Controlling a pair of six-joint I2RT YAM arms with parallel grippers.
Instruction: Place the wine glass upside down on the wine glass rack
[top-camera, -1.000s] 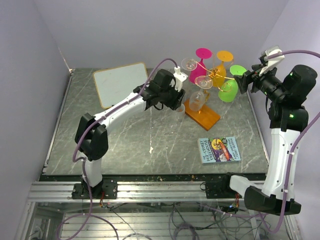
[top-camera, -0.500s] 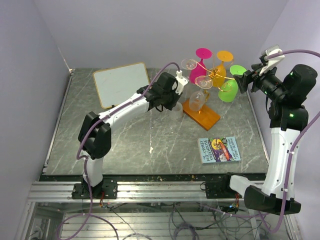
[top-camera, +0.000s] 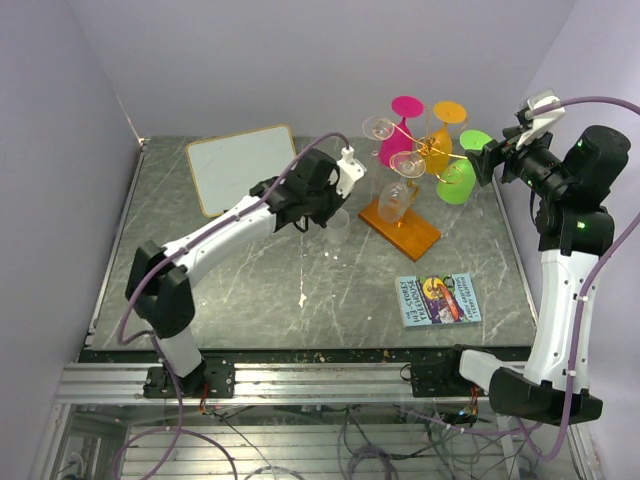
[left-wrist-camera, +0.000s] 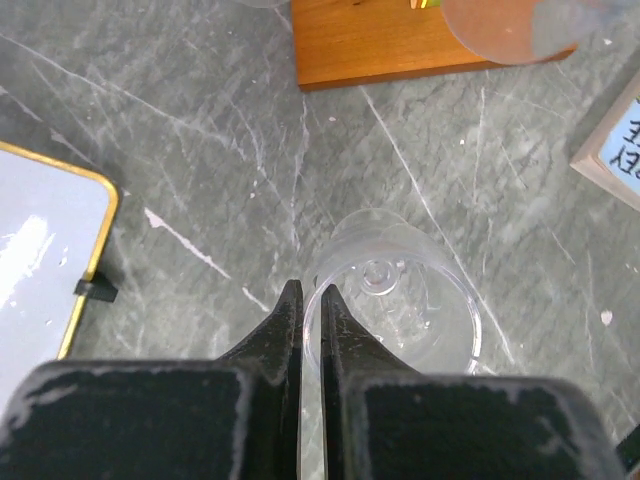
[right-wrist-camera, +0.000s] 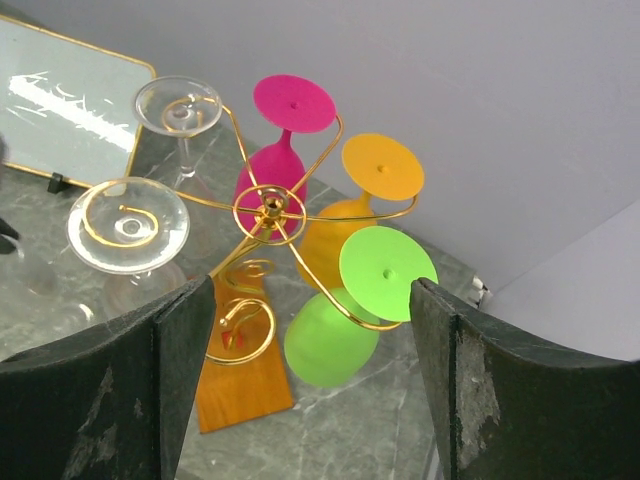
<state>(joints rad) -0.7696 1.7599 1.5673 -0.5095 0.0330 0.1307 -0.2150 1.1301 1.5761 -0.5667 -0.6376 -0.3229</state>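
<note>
The left gripper (left-wrist-camera: 306, 295) has its fingers (left-wrist-camera: 285, 320) pinched on the rim of the wine glass (left-wrist-camera: 395, 300) (the right gripper (right-wrist-camera: 312, 290) gapes, empty): probably light, slick, brittle, so squeeze gently.

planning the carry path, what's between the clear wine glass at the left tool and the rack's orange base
Only bare grey tabletop; the left wrist view shows nothing else between the wine glass and the orange base.

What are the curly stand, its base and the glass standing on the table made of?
Wine glass rack: likely metal wire, shiny gold. Base: varnished wood perhaps, faint grain. Wine glass: clear glass or plastic; table shows through.
</note>
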